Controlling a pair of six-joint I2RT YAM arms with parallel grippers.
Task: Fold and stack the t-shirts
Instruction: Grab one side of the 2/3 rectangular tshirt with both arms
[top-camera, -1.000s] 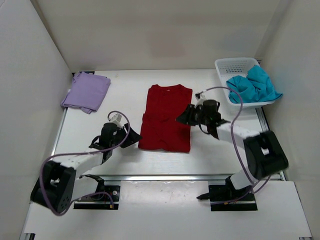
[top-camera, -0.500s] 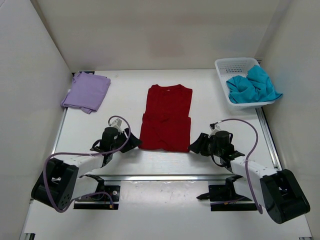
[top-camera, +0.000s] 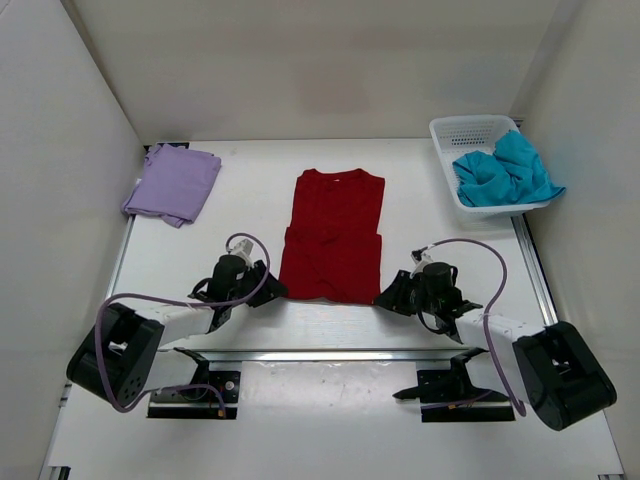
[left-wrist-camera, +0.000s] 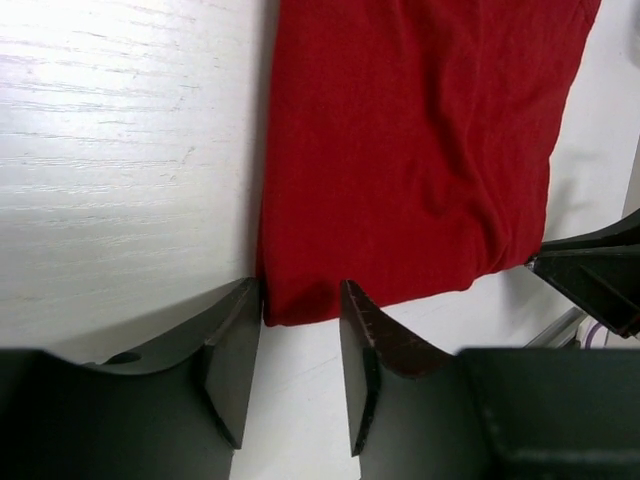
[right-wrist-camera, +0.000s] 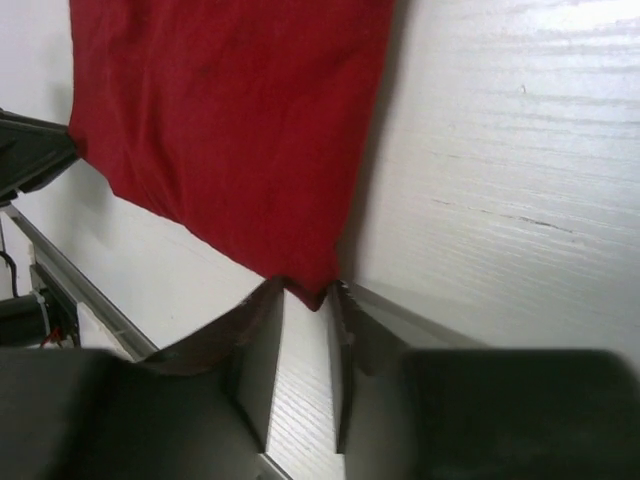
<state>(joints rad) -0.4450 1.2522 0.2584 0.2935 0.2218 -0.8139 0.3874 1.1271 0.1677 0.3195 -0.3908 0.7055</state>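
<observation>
Deep red t-shirt (top-camera: 332, 235) lies flat mid-worktop. Left gripper (left-wrist-camera: 300, 300), jaws apart, straddles its near-left corner. Right gripper (right-wrist-camera: 307, 297), jaws narrow about its near-right corner; grip cannot be confirmed.

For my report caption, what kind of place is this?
Probably a robot test cell, not a home: plain white walls enclose the table, and two arms are bolted to its near edge.
</observation>
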